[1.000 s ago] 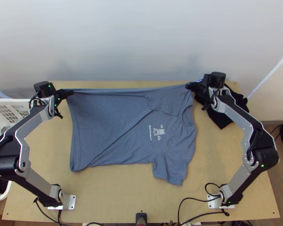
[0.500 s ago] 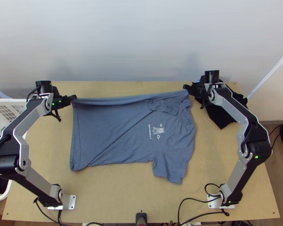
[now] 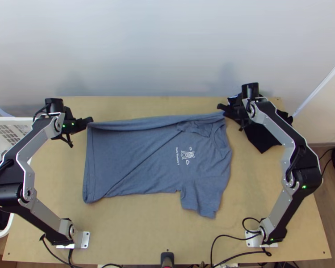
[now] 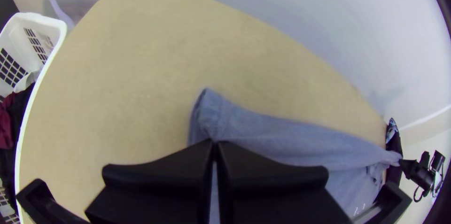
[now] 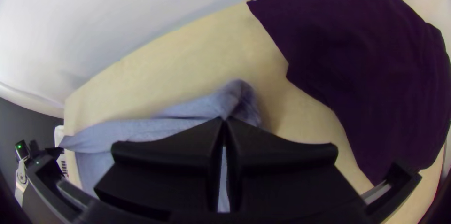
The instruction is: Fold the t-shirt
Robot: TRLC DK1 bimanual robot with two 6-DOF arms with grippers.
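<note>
On the counter (image 3: 158,232), the shirt (image 3: 123,156) lies sideways, mostly lower in frame than left hand (image 4: 215,142) and right hand (image 5: 224,119), both closed on its upper edge.

- Top cam: fixed high over near edge of table (image 3: 145,232), btwn bases of L arm (image 3: 47,216) & R arm (image 3: 281,214); looks steeply down, widest view.
- L wrist cam: on L arm, close over tee's (image 3: 158,172) far L end; faces down, wall (image 3: 167,53) beyond.
- R wrist cam: same on R arm, far R end.
- Top + L wrist: basket (image 4: 40,19).
- Top + R wrist: dark cloth (image 5: 366,64).
- All 3: tee's far edge.
</note>
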